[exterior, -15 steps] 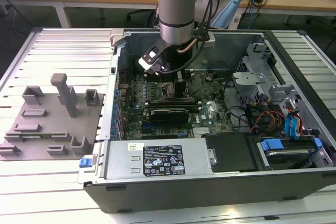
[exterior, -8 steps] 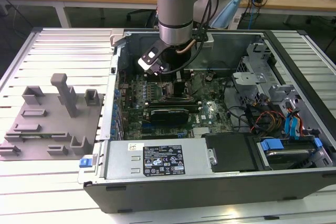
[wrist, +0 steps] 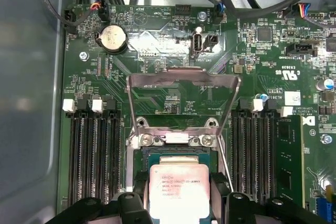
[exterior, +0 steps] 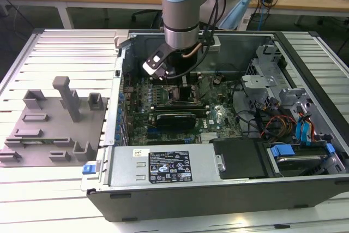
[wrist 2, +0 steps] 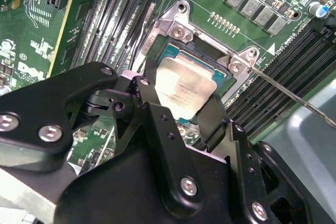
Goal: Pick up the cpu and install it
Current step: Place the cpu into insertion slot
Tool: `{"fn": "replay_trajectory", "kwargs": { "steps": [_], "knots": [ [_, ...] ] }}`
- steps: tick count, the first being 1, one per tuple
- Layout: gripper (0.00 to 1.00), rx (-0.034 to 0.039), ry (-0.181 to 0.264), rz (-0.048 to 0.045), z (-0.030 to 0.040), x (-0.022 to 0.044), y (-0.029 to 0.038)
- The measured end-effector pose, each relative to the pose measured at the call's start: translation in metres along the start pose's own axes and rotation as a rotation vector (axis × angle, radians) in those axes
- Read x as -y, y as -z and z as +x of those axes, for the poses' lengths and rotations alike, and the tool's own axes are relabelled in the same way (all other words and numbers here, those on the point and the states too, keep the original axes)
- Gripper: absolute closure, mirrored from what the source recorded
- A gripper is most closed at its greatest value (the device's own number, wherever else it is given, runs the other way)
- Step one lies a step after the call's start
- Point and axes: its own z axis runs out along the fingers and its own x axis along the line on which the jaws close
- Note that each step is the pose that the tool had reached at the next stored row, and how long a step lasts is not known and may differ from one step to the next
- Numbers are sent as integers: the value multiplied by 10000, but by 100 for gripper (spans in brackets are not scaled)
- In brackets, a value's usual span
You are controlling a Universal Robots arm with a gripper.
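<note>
While the grey-and-blue robot arm (exterior: pixel 182 4) reaches into the open dark metal computer case (exterior: pixel 218 200) in the exterior view, the second wrist view has the black two-fingered gripper (wrist 2: pixel 181 98) apparently clamped, narrowly parted, on opposite edges of the small flat silvery-topped square cpu (wrist 2: pixel 184 85), over the teal-rimmed socket (wrist 2: pixel 173 52). In the first wrist view the hinged silver load plate (wrist: pixel 184 77) stands swung open; the cpu, I judge, should be held level, square to the socket, never sliding.
</note>
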Motion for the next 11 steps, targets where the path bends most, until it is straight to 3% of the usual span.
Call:
{"fn": "replay_trajectory", "kwargs": {
  "steps": [7,11],
  "knots": [
    [45,2,-16,1,1,1,-12],
    [45,-38,-20,1,0,2,-20]
  ]
}}
